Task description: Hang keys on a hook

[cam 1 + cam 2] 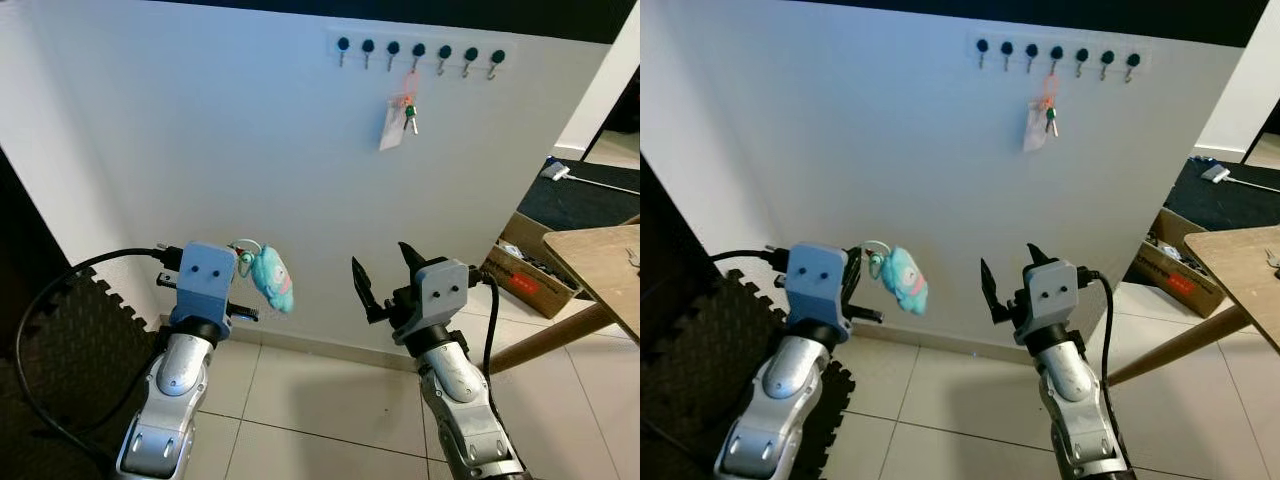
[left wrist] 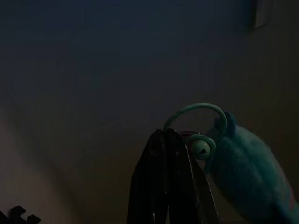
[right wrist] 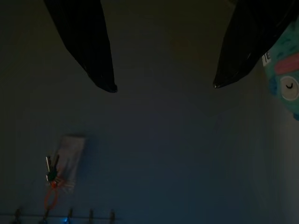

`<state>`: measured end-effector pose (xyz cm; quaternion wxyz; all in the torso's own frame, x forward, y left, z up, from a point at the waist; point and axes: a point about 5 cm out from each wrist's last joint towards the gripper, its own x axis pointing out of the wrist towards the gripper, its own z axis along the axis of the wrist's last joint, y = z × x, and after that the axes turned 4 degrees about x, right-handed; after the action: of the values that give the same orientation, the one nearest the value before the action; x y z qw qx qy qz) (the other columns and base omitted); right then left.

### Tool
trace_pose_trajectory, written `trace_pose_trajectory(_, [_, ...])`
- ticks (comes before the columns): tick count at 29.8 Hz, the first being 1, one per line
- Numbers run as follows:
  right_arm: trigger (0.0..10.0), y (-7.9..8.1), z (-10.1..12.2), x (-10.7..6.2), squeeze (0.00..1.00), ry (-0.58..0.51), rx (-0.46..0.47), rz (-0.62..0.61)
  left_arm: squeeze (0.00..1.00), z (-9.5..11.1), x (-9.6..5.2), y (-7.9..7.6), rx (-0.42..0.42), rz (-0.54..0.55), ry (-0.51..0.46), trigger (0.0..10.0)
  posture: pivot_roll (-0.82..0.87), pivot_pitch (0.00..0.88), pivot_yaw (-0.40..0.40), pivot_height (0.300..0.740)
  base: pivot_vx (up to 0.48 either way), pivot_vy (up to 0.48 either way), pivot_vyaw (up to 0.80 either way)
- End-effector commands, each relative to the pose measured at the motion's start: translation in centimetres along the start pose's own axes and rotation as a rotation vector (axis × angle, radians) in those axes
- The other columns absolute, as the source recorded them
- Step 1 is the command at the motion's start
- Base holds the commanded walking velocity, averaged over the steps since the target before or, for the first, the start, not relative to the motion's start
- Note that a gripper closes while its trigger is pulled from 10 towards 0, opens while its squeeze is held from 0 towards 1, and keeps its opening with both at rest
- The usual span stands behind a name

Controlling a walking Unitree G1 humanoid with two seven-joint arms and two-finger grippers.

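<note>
My left gripper (image 2: pixel 169 140) is shut on the ring of a key bunch, held low in front of the white wall. A teal plush charm (image 1: pixel 272 280) hangs from that ring beside the fingers, and its teal loop (image 2: pixel 196 109) arches over the fingertips. My right gripper (image 1: pixel 380 258) stands open and empty at about the same height, to the right of the charm. High on the wall is a white rack of several hooks (image 1: pixel 418 48). Another key set (image 1: pixel 410 118) with an orange loop and a white tag (image 1: pixel 392 128) hangs from one of the middle hooks.
A wooden table (image 1: pixel 600 270) juts in at the right, with a cardboard box (image 1: pixel 525 265) on the floor behind its leg. Black foam matting (image 1: pixel 60 340) lies at the left. Pale tiles (image 1: pixel 320 400) cover the floor below the wall.
</note>
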<state>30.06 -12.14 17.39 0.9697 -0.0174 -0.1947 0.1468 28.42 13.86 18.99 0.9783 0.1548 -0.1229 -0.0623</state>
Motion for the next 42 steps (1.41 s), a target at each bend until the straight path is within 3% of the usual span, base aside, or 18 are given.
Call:
trace_pose_trajectory(1, [10.0, -0.52, -0.29, -0.47, 0.00, 0.019, -0.006, -0.017, 0.00, 0.01, -0.23, -0.51, -0.005, -0.025, -0.005, 10.0, 0.13, 0.127, -0.013, 0.740, 0.000, 0.000, 0.00])
trace_pose_trajectory(28, [10.0, -0.41, -0.30, -0.34, 0.00, 0.019, -0.003, -0.013, 0.00, 0.04, -0.10, -0.46, 0.029, -0.016, -0.013, 10.0, 0.13, 0.128, -0.014, 0.740, 0.000, 0.000, 0.00])
trace_pose_trajectory(42, [10.0, -0.41, -0.34, -0.42, 0.00, 0.021, -0.004, -0.017, 0.00, 0.29, -0.06, -0.72, 0.043, -0.036, -0.033, 10.0, 0.13, 0.130, -0.012, 0.740, 0.416, 0.000, 0.00])
